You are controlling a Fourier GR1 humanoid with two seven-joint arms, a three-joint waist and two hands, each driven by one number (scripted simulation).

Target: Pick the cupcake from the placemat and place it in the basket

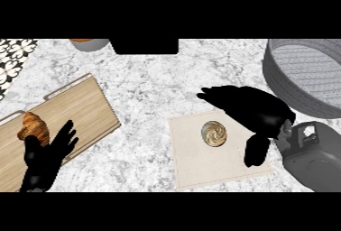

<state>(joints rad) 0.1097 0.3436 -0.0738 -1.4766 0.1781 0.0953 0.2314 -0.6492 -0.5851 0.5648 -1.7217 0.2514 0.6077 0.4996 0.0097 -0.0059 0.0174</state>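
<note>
cupcake (214, 134): round, tan-and-brown swirled top, on beige placemat (200, 167), table's front-right | right hand (256, 110): fingers spread, arched just above cupcake | left hand (40, 158): fingers spread, front-left edge | basket (286, 85): grey, far-right corner

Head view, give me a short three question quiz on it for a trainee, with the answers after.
1. True or false: the cupcake lies in the basket.
2. What lies on the wooden board near the left hand? A) croissant B) apple C) spoon
3. Which hand hovers open over the cupcake?
Key: 1 false, it sits on the placemat; 2 A; 3 the right hand.
</note>
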